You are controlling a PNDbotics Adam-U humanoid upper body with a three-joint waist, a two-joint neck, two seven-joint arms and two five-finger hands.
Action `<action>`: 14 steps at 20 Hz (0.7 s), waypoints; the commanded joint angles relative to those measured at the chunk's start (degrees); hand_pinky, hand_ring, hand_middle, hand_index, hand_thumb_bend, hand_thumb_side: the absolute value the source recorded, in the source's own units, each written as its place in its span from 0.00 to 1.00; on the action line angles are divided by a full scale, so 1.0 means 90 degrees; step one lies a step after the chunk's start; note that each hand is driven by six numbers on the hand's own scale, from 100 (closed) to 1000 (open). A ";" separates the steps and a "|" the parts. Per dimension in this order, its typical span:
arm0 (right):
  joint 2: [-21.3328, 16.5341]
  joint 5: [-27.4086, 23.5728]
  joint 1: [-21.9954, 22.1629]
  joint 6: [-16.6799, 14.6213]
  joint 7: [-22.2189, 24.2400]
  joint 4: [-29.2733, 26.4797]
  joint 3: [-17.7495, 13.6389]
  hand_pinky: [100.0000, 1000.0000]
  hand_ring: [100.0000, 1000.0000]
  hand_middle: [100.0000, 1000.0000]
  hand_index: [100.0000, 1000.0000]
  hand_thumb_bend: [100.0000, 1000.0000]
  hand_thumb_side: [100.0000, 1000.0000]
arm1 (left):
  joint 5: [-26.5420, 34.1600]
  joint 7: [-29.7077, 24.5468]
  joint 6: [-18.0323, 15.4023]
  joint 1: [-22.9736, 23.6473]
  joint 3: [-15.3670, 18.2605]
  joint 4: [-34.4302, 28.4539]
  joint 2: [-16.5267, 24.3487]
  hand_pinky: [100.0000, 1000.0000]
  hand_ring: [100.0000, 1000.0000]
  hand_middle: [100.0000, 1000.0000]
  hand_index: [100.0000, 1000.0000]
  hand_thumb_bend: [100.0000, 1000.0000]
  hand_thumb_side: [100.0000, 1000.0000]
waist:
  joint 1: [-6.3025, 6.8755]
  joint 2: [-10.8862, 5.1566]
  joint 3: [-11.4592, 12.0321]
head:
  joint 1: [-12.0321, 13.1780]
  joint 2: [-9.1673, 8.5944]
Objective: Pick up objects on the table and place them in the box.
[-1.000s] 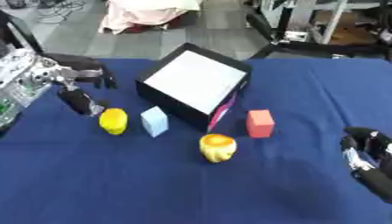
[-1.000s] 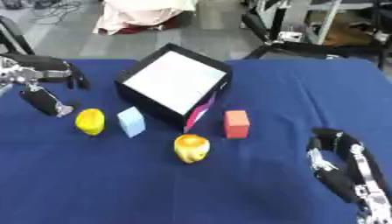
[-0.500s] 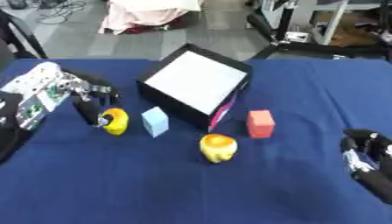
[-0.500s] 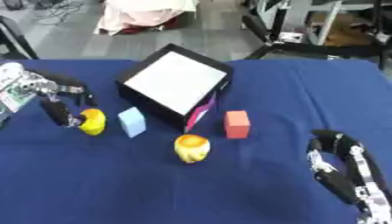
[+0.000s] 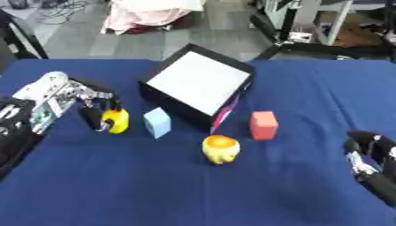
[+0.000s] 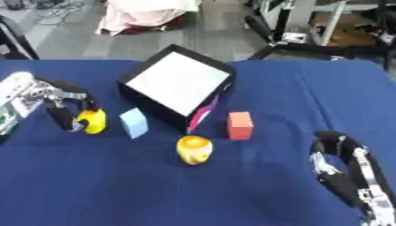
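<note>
Left robot hand [image 5: 91,102] curls its fingers around the yellow object [image 5: 117,121] beside the light-blue block [image 5: 158,122].

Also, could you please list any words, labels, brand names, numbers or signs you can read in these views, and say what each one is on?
None can be read: no text shows on the box, the red block, the light blue block or the two yellow objects.

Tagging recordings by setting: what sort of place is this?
Probably a robotics lab or workshop: a blue-clothed table holding test objects, cables on the grey floor, and metal stands behind.
</note>
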 commanded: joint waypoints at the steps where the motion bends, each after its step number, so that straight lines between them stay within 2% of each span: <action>1: -0.0103 0.0000 -0.0053 -0.0011 0.0014 -0.0064 -0.0027 0.69 0.61 0.53 0.70 0.00 0.38 | -0.0270 0.0440 0.0052 -0.0127 0.0124 -0.0015 0.0084 0.86 0.76 0.77 0.85 0.00 0.13 | 0.0056 -0.0160 -0.0001 | 0.0007 -0.0012; 7: -0.0102 -0.0003 -0.0053 -0.0016 0.0028 -0.0062 -0.0028 0.70 0.61 0.53 0.70 0.00 0.37 | -0.0388 0.0760 0.0148 -0.0077 0.0180 -0.0013 0.0098 0.86 0.76 0.77 0.85 0.00 0.12 | 0.0056 -0.0161 0.0002 | 0.0002 -0.0012; 14: -0.0100 -0.0009 -0.0059 -0.0018 0.0041 -0.0060 -0.0027 0.70 0.61 0.53 0.70 0.00 0.37 | 0.0038 -0.0056 -0.0007 -0.0033 0.0132 0.0185 0.0022 0.87 0.80 0.82 0.88 0.00 0.11 | 0.0051 -0.0161 -0.0002 | 0.0001 -0.0012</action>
